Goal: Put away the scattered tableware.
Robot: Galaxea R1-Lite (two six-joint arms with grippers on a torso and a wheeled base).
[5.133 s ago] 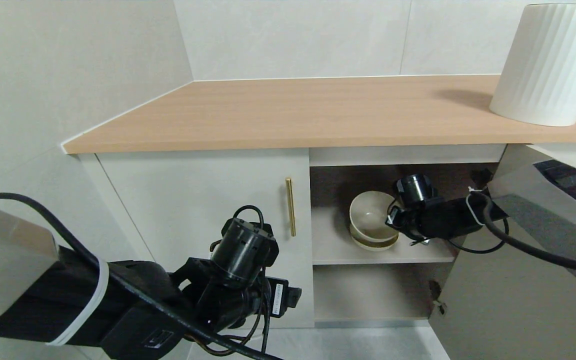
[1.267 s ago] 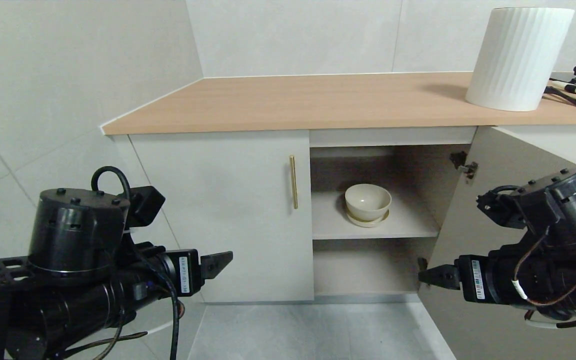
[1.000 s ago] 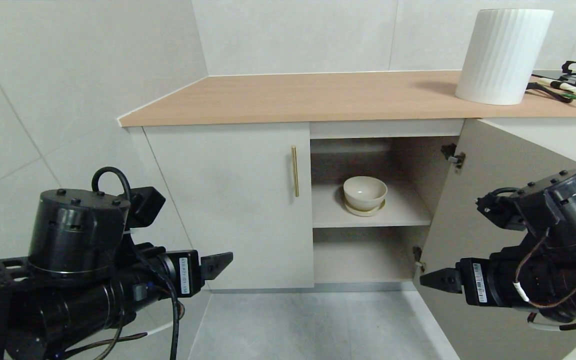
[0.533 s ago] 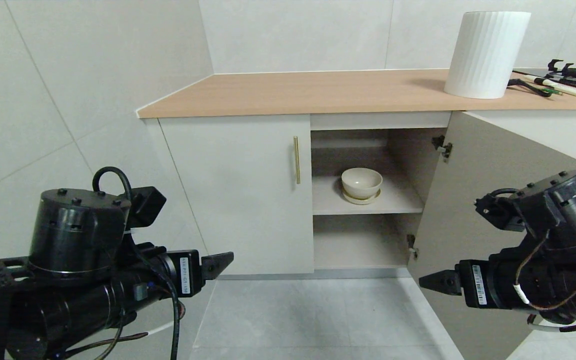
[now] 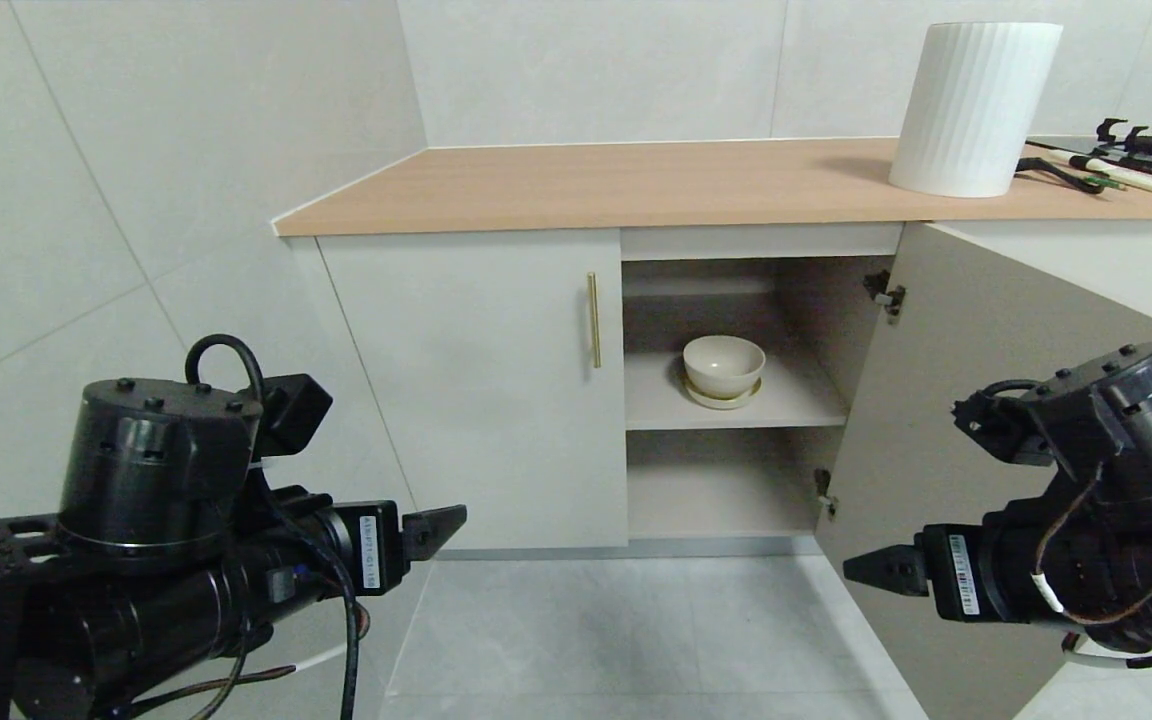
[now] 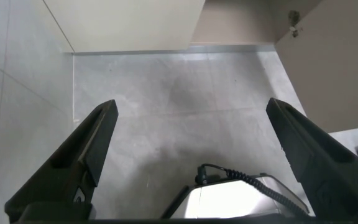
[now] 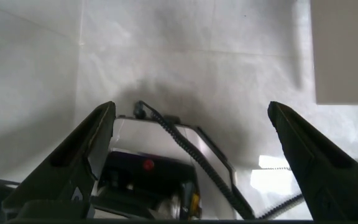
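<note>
A cream bowl [image 5: 724,362] stands upright on a matching saucer [image 5: 723,397] on the upper shelf [image 5: 796,405] of the open cabinet. Both arms are held low in front of the cabinet, well short of it. My left gripper [image 5: 441,525] is below and left of the closed door. My right gripper [image 5: 864,568] is beside the open door's lower edge. In the left wrist view the left gripper [image 6: 191,107] is open over the tiled floor, nothing between its fingers [image 6: 92,143]. The right gripper [image 7: 191,109] is likewise open and holds nothing.
The right cabinet door [image 5: 946,340] is swung open toward me; the left door has a gold handle [image 5: 592,320] and is closed. On the wooden countertop [image 5: 616,185] stand a white ribbed cylinder [image 5: 971,108] and some utensils [image 5: 1126,165] at the far right. The lower shelf [image 5: 716,500] is bare.
Five seconds ago my right gripper was at the bowl inside the cabinet; it has drawn back out. The view has backed away from the cabinet. The last half second shows almost no difference.
</note>
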